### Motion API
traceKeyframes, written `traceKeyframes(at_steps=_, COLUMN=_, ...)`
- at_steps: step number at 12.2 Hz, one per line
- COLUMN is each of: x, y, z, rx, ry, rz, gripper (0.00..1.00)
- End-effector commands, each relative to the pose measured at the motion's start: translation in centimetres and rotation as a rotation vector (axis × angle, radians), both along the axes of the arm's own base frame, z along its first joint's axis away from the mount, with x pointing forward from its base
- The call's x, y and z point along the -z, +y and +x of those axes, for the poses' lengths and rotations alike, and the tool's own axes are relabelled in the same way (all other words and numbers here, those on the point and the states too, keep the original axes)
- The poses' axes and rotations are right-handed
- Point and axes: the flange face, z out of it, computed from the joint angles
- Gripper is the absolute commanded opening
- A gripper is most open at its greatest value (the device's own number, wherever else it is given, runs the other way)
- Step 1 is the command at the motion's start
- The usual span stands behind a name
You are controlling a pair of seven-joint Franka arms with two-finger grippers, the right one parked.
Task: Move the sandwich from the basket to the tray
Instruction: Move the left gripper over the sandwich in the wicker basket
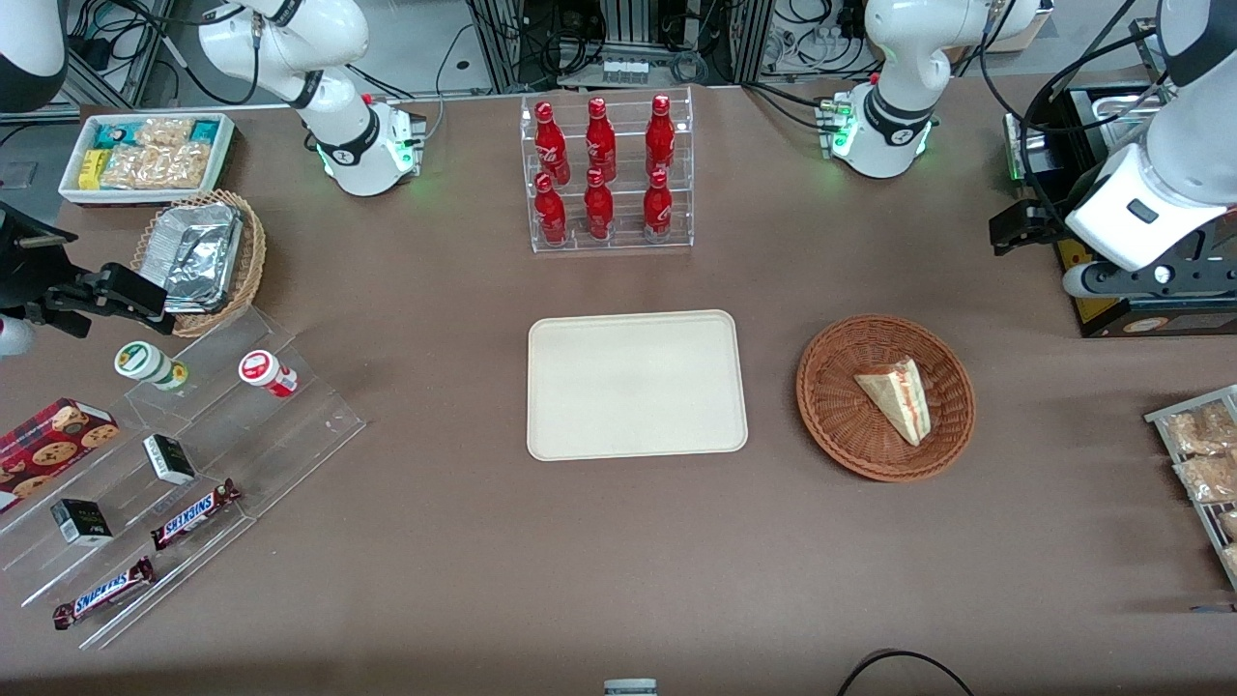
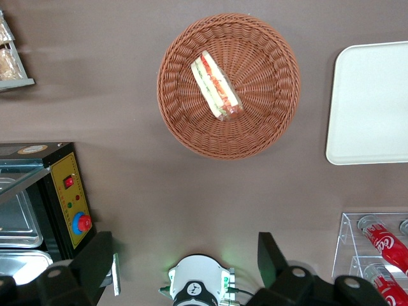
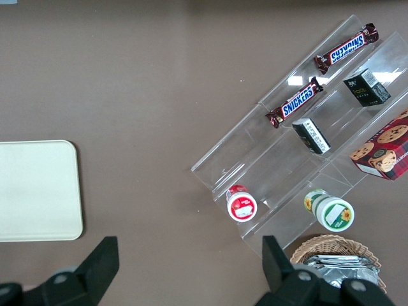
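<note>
The sandwich [image 1: 899,398] is a clear-wrapped bread wedge with red and green filling, lying in the round reddish-brown wicker basket [image 1: 839,425]. The cream tray [image 1: 638,385] lies flat and empty beside the basket, toward the parked arm's end. My left gripper [image 1: 1013,228] hangs high above the table, farther from the front camera than the basket and toward the working arm's end. It is open and holds nothing. The left wrist view looks down on the sandwich [image 2: 215,86], the basket [image 2: 271,121] and the tray's edge [image 2: 370,102], with the gripper [image 2: 185,258] spread wide.
A clear rack of red bottles [image 1: 607,174] stands farther back than the tray. A black box with a yellow panel [image 1: 1140,314] sits under my arm. A wire rack of snack bags [image 1: 1198,454] is at the working arm's end. A clear stepped display [image 1: 193,464] is at the parked arm's end.
</note>
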Motion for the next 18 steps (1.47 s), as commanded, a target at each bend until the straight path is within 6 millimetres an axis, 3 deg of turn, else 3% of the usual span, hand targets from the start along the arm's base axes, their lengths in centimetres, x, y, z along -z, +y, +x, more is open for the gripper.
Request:
traceKeyframes(at_steps=1, x=0.1, y=0.2, z=0.0, rx=-0.018, ry=0.002, rz=0.003, gripper=1.0)
traceKeyframes(at_steps=5, x=4.8, y=0.0, z=0.3, rx=-0.014, ry=0.052, rz=0.0, gripper=1.0)
traceKeyframes(at_steps=11, x=17.6, y=-0.2, z=0.8, rx=-0.001, ry=-0.008, rz=-0.013, gripper=1.0)
traceKeyframes(at_steps=12, x=19.9, y=1.2, z=1.0, rx=-0.023, ry=-0.03, rz=-0.019, gripper=1.0)
traceKeyframes(at_steps=14, x=24.1, y=1.8, z=1.3, rx=-0.056, ry=-0.063, rz=-0.03, gripper=1.0)
traceKeyframes(at_steps=18, x=28.3, y=1.1, z=2.6, rx=-0.307, ry=-0.133, rz=-0.01, gripper=1.0)
